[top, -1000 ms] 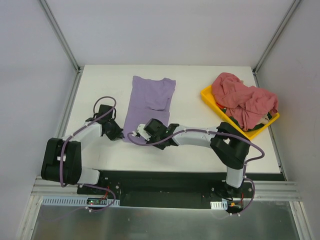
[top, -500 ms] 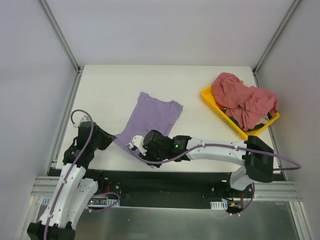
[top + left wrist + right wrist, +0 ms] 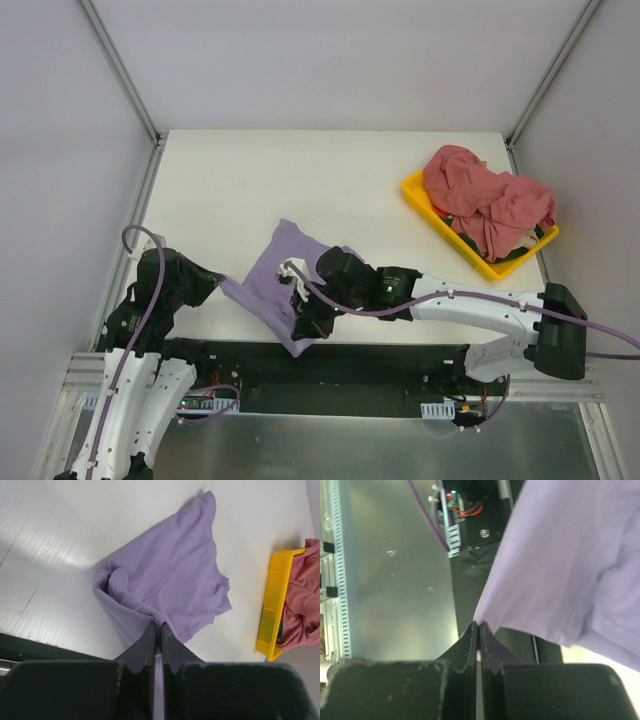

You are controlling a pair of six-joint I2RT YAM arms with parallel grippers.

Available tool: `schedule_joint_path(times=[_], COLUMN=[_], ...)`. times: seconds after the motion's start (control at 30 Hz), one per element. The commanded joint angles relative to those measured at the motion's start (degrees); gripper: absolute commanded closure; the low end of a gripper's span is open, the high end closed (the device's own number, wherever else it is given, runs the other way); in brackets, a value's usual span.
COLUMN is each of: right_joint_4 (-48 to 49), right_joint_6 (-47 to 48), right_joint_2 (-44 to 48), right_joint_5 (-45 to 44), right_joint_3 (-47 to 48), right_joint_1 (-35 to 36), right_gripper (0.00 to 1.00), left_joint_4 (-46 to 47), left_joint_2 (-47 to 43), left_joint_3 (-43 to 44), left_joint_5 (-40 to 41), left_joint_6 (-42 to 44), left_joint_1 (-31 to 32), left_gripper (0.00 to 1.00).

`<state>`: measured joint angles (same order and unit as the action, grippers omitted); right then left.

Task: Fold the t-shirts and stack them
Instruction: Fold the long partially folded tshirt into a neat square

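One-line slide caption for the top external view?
Two-arm fold: lavender t-shirt pinched by left hand and right hand at the near edge of the table; pink-red t-shirts heaped in yellow tray.

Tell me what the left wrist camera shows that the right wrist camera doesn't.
Left wrist only: the yellow tray and the pink-red shirts in it. Right wrist only: the grey metal plate and a purple cable. Both: the lavender t-shirt, pinched by the shut left end effector in one, the shut right end effector in the other.
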<state>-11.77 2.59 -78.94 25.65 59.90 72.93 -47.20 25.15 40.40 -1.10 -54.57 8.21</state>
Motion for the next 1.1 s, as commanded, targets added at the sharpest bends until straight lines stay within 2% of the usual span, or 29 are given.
schedule_joint_path(times=[0.0, 0.13, 0.37, 0.47, 0.83, 0.93, 1.07], right_joint_4=[-2.38, -2.29, -2.29, -2.20, 1.31, 1.84, 2.10], right_joint_6=[-1.89, -2.50, -1.80, -1.36, 2.33, 2.16, 1.63], right_joint_2=[4.75, 7.56, 11.26, 11.09, 1.34, -3.58, -6.66], right_joint_5=[0.91, -0.95, -2.36, -2.10, 0.62, 1.77, -1.29], right_joint_3=[-3.11, -6.37, -9.36, -9.28, -6.99, -4.97, -4.26], right_joint_1=[-5.49, -12.97, -20.80, -24.49, -38.46, -39.96, -40.32], right_gripper=[0.99, 0.99, 0.99, 0.99, 0.99, 1.00, 0.99], left_joint_4=[6.05, 14.40, 21.79, 23.38, 25.75, 25.93, 25.93], left_joint_2=[6.30, 13.77, 26.95, 33.37, 53.24, 57.81, 63.87], left_joint_3=[3.45, 3.71, 8.55, 11.18, 21.20, 23.66, 27.44], left_joint_5=[2.00, -3.29, 0.31, 4.61, 8.31, 8.22, 5.94], left_joint_6=[-0.63, -0.81, -0.28, -0.37, 1.65, 2.79, 5.69], left_joint_1=[-0.39, -0.12, 3.21, 6.02, 7.79, 7.79, 7.88], left_gripper=[1.00, 1.00, 1.00, 1.00, 1.00, 1.00, 1.00])
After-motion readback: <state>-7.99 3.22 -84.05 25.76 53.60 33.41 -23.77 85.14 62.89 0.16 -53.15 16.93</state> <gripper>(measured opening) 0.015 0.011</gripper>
